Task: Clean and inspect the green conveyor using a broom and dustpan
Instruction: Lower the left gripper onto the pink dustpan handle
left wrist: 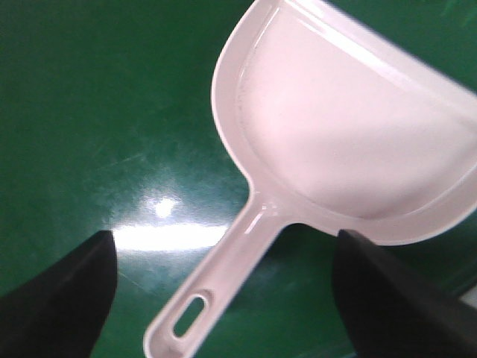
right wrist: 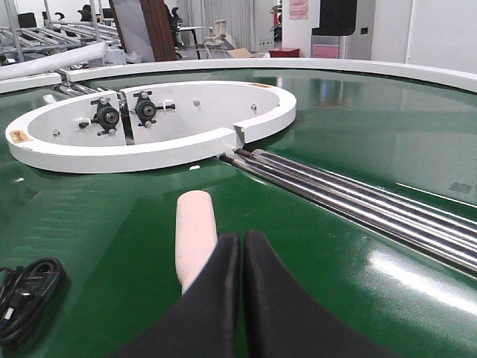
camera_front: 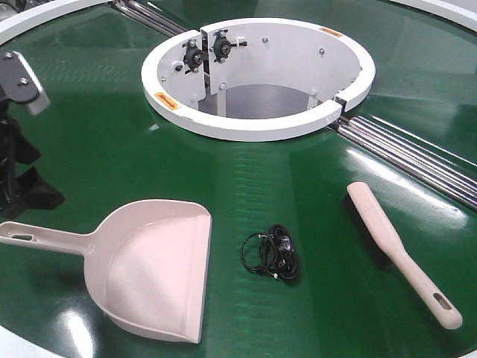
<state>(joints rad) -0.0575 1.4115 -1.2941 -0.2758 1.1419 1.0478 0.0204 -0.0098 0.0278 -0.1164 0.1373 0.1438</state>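
Left gripper [left wrist: 225, 237] is spread wide and holds nothing; its jaws stand either side of the dustpan [left wrist: 350, 134] handle, clear of it. Right gripper [right wrist: 242, 237] is pressed closed with nothing between the jaws, low over the conveyor [right wrist: 350, 112]; the rounded end of the broom [right wrist: 195, 231] shows just past the left jaw.

In the front view the dustpan [camera_front: 156, 268] lies flat on the conveyor [camera_front: 97, 149] at near left, handle pointing left, mouth to the right. The broom [camera_front: 395, 250] lies at near right, slotted end nearest. A coiled black cable [camera_front: 272, 253] sits between them, apart from both. Beyond are the white ring [camera_front: 246, 130] and, to its right, the steel rollers [camera_front: 417, 160]
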